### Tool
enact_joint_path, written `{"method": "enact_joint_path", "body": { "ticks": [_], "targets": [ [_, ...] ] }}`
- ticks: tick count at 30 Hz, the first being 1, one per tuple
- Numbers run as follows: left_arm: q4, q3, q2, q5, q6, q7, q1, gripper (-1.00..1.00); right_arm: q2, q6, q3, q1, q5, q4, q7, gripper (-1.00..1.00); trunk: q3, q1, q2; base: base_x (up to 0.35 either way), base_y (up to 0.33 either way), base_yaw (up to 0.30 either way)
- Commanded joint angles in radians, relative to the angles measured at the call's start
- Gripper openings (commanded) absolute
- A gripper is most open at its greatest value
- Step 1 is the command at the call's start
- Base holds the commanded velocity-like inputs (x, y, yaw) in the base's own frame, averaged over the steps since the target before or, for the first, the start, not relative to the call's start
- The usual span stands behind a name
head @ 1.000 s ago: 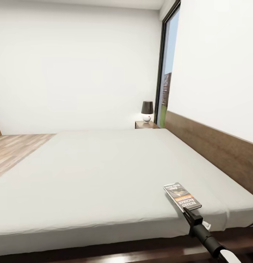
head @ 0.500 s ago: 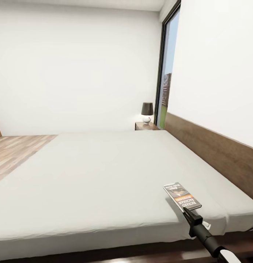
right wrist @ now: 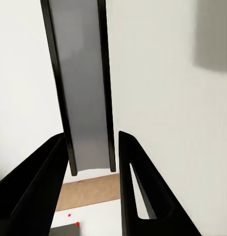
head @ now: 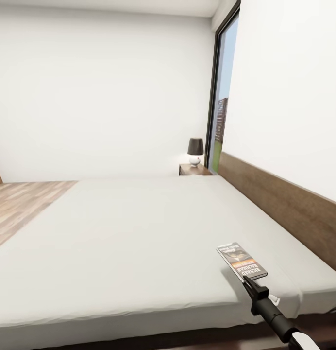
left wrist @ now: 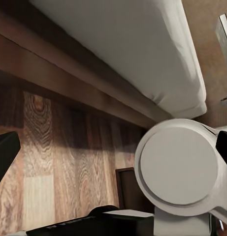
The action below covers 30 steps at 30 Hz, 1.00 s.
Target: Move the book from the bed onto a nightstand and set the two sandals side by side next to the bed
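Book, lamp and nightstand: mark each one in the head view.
book (head: 242,261): head view, middle of the cover, at its orange band.
lamp (head: 195,145): head view, on the dark shade.
nightstand (head: 189,169): head view, on the wooden top beside the lamp's base.

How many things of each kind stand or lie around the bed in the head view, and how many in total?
book: 1
bed: 1
nightstand: 1
table lamp: 1
window: 1
right gripper: 1
Total: 6
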Motion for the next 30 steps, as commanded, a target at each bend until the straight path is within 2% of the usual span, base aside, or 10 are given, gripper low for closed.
{"method": "enact_joint_path", "body": {
  "ticks": [1, 30],
  "targets": [
    [0.000, -0.009, 0.000, 0.008, -0.009, -0.001, 0.000, 1.00, 0.000, 0.007, -0.001, -0.001, -0.004, 0.000, 0.000, -1.00, 0.002, -0.004, 0.007, 0.000, 0.000, 0.000],
    [0.000, -0.009, 0.000, 0.008, -0.009, -0.001, 0.000, 1.00, 0.000, 0.004, 0.010, -0.001, -0.003, -0.028, -0.001, -1.00, 0.093, -0.115, 0.210, 0.000, 0.000, 0.000]
  ]
}}
